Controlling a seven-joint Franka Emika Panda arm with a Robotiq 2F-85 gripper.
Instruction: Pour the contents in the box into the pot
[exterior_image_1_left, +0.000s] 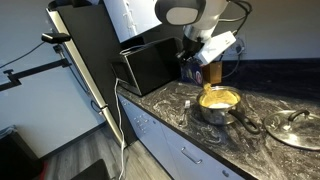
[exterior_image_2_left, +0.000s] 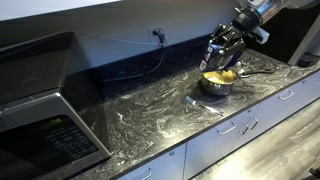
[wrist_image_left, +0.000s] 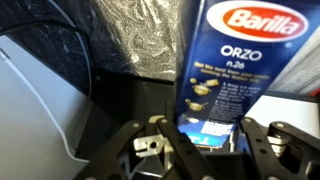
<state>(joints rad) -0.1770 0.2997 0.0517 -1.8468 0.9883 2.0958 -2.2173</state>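
Wrist view: the gripper is clenched on the box, with one finger to the left of the carton's near end and the other finger to its right. The box's long axis runs straight out from between the fingertips, away from the palm. Its dark blue front faces the camera, and the "Barilla" oval and the word "ORZO" read upright at the far end. Beyond the gripper and to its left is the dark marbled countertop. A thin black cable curves across the countertop.

In an exterior view the box shows its orange side. It hangs just below the gripper at a slant rather than upright, and its far end points down towards the pot. The pot stands on the counter directly beneath the gripper, close under the carton, and its inside looks yellowish. At this size I cannot tell whether the box's lower end touches the rim. The pot's long dark handle points away from the gripper, towards a flat glass lid lying further along the counter. A big black appliance sits well off to the gripper's other side.
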